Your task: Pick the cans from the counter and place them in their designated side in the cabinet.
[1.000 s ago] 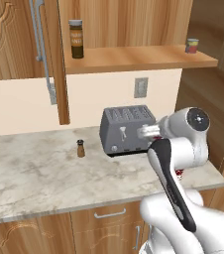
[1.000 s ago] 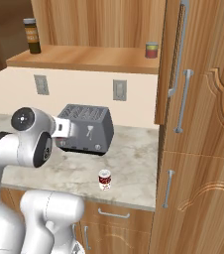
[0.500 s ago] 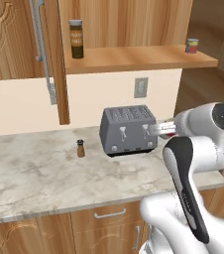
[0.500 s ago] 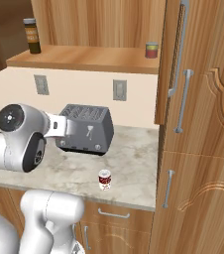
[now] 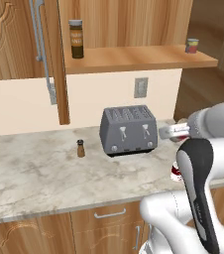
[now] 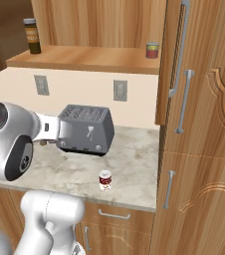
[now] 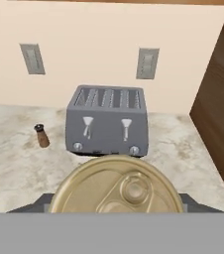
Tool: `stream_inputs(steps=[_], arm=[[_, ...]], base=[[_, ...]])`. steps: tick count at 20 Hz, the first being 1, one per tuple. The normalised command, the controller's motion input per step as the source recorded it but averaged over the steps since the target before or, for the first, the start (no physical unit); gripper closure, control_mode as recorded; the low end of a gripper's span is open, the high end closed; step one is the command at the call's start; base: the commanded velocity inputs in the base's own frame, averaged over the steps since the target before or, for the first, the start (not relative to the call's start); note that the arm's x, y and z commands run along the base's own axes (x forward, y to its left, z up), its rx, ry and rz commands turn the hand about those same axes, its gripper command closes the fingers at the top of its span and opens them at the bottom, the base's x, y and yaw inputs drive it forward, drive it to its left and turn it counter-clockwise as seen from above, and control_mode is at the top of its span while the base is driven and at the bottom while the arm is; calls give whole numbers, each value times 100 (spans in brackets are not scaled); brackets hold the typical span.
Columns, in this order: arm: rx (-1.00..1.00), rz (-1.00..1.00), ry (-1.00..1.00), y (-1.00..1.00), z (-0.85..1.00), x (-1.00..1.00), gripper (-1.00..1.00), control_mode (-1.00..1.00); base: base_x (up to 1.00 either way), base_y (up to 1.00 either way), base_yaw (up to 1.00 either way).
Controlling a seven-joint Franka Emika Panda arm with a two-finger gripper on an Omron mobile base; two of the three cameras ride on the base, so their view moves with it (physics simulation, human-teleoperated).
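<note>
Counter (image 5: 34, 178) beyond, claw (image 7: 116, 208) grips a can (image 7: 116, 186), its lid facing the hand camera.

Even, bright rendered light, soft faint shadows, slightly grainy, no glare.

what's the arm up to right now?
The gripper holds a can above the counter in front of the grey toaster; the hand view shows the can's top up close. A red-and-white can stands near the counter's front edge. A dark jar and another can are on the cabinet shelf.
</note>
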Motion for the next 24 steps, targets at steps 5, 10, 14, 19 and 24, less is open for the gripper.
stream_inputs(steps=[5, 10, 14, 19, 24], arm=[[-8, 0, -17, -1, 29, -12, 100, -100], [-8, 0, -18, -13, 35, -4, 100, -100], [-4, 0, -14, -17, 35, -1, 100, -100], [0, 0, -6, -11, 38, 2, 100, -100], [0, 0, -1, -10, 43, 3, 100, -100]], base=[[0, 0, 0], [0, 0, 0], [0, 0, 0], [0, 0, 0], [0, 0, 0]])
